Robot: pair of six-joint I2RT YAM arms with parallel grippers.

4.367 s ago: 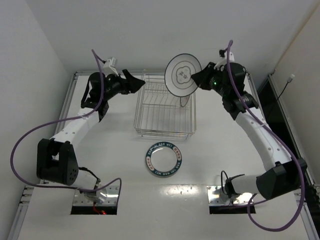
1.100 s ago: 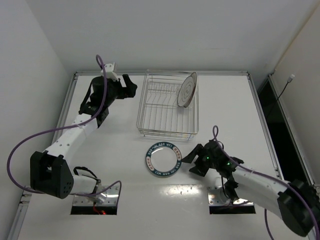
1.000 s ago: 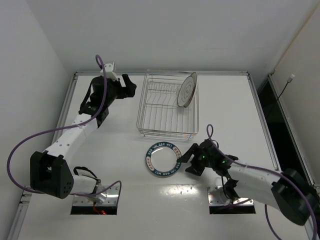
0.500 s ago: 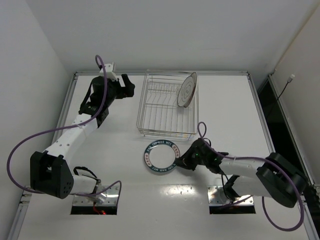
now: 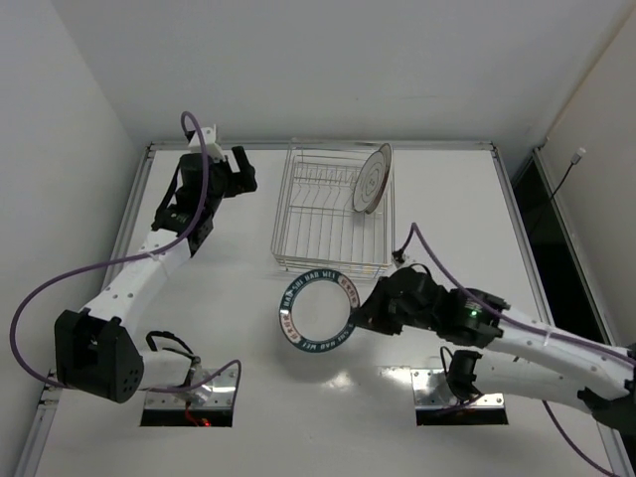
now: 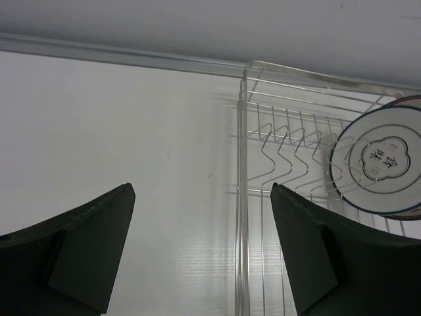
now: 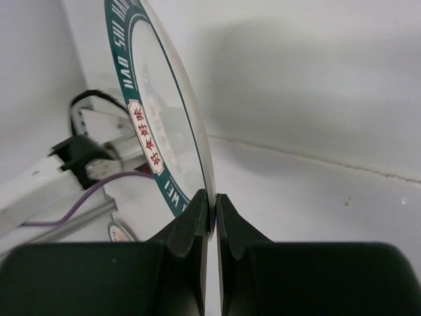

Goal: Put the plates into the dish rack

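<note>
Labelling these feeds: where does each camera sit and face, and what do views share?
Top external: above and behind the bases, looking down on the table; both arms, left gripper, right gripper and dish rack show.
Left wrist: on the left arm, faces the rack's left side and the grey plate standing in it; its open fingers frame the bottom.
Right wrist: on the right arm, looks along its fingers, shut on the blue-rimmed plate.
Shared: rack and grey plate appear in top and left-wrist views.

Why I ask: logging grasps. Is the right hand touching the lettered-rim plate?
Touching. In the right wrist view the right hand pinches the lettered-rim plate at its edge, a finger on each face, no gap.
</note>
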